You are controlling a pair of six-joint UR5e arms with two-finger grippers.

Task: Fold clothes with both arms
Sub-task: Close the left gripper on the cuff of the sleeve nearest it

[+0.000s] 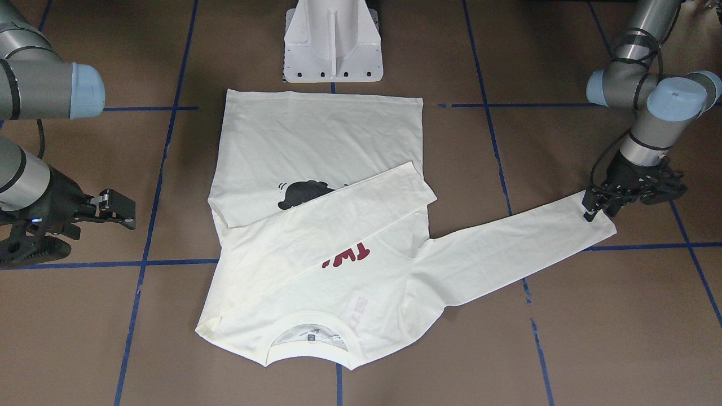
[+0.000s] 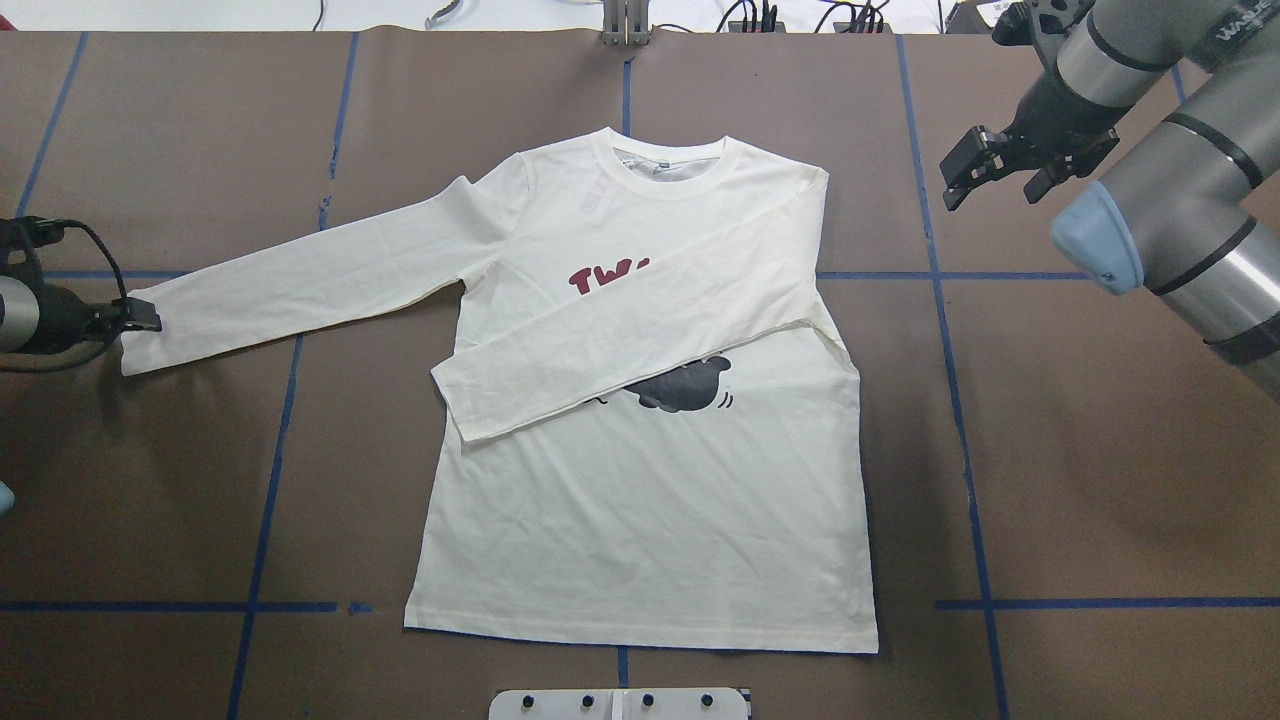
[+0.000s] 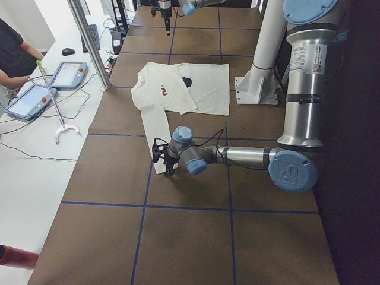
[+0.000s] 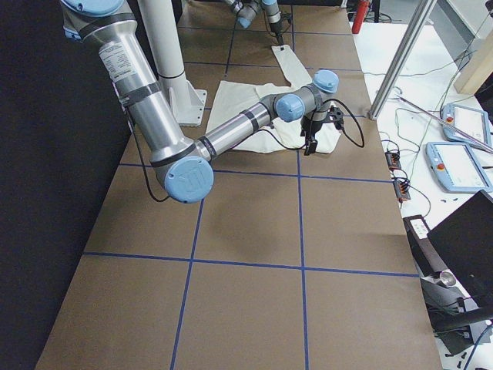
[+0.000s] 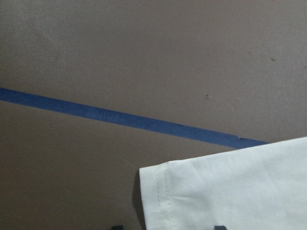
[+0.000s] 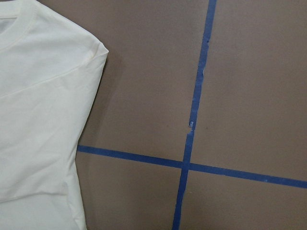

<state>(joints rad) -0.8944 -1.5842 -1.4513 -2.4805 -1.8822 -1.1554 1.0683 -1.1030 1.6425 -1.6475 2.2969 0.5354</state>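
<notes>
The cream long-sleeved shirt (image 2: 640,520) lies flat on the brown table with the print up, its collar away from the robot. One sleeve (image 2: 640,345) is folded across the chest and covers part of the red lettering (image 2: 605,278) and the black cat (image 2: 685,385). The other sleeve (image 2: 300,280) stretches out toward my left gripper (image 2: 140,315). That gripper is low at the cuff (image 5: 230,191), open, with the cuff between its fingertips (image 5: 117,227). My right gripper (image 2: 985,165) is open and empty, raised above the table beside the shirt's shoulder (image 6: 91,48).
The white pedestal base (image 1: 333,42) stands at the shirt's hem side. Blue tape lines (image 6: 192,120) cross the brown table. Beyond the far table edge is a white desk with tablets (image 3: 29,101), cables and a metal post (image 3: 89,41); a person sits there.
</notes>
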